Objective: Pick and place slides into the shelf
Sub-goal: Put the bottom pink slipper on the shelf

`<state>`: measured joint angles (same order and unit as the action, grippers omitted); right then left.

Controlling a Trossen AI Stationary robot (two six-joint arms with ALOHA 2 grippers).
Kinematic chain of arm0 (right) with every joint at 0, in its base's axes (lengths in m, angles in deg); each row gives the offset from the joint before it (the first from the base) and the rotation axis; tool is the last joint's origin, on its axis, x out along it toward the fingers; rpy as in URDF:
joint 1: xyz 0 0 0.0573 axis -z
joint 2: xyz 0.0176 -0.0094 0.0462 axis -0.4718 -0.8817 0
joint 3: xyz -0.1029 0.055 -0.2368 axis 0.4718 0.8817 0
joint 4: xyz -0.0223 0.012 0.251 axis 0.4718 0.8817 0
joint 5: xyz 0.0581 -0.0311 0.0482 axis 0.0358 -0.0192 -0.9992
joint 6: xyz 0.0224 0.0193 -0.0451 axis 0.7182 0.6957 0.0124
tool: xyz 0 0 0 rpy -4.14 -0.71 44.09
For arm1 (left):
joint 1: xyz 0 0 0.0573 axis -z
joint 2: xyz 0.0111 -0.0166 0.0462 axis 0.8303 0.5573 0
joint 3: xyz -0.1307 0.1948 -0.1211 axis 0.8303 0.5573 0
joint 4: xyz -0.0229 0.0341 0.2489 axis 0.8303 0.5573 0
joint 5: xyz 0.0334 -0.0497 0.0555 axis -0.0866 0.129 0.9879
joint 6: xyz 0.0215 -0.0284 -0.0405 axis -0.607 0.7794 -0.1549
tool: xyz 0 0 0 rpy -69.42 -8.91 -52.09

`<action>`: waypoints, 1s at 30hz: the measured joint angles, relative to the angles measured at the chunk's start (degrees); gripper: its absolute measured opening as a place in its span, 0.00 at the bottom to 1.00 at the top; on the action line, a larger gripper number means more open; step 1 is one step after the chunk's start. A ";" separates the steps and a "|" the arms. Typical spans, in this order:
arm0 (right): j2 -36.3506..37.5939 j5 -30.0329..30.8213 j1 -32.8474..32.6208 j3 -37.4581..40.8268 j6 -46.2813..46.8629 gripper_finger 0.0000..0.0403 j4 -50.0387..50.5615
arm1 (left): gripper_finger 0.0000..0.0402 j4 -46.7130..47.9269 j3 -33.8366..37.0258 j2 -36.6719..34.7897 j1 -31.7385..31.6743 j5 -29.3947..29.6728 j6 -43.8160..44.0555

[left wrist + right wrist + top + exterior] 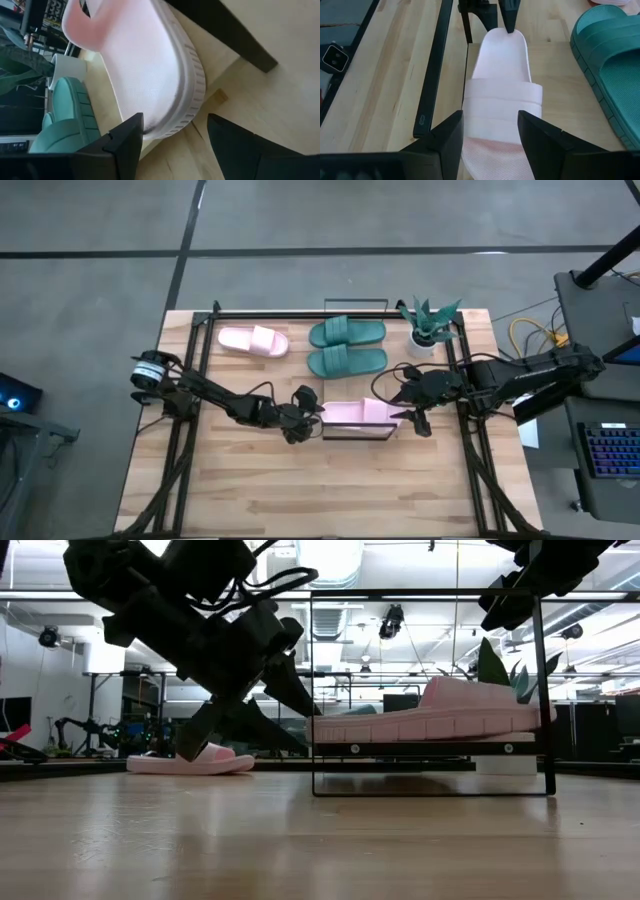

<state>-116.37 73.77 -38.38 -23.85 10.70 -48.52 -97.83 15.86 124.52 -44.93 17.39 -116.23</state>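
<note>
One pale pink slide [352, 412] lies sole down on the shelf's wood plank [350, 430], its strap toward the table's right. My left gripper [312, 412] is open at the slide's heel end [170, 100]. My right gripper [408, 417] is open and hovers above the toe end [492, 150], clear of it in the low view. The second pink slide [253, 341] rests sole down on the table near its far edge, and two teal slides [347, 332] [347, 362] rest sole down on the shelf's plank. My left gripper comes at the pink slide slanting down, from the table's left. One fingertip [127, 142] lies against the heel's ribbed rim [157, 127]. The other finger [240, 145] stands apart from it. The slide stays flat on the shelf's plank.
A potted plant [430, 325] stands at the far right of the table, beside the teal slides. Black frame rails [190, 380] [465, 395] run along both sides of the table. The shelf's thin black wire frame [540, 690] rises around the slide. Bare wood lies toward the near edge.
</note>
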 joint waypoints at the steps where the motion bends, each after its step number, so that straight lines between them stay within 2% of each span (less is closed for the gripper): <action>1: 0.00 -0.01 0.01 0.00 0.00 0.44 -0.02 | 0.51 0.02 0.00 0.02 0.00 0.34 0.03; 18: 0.02 -0.02 0.01 0.22 0.02 0.44 -0.07 | 0.49 -1.37 -0.39 -0.05 -0.07 1.10 -1.18; 30: 0.02 -0.02 0.01 0.24 0.02 0.44 -0.09 | 0.17 -1.51 -0.42 -0.05 -0.04 -0.99 -1.57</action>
<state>-116.35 73.75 -38.37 -23.61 10.72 -48.61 -99.34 15.45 124.47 -44.98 16.41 -117.80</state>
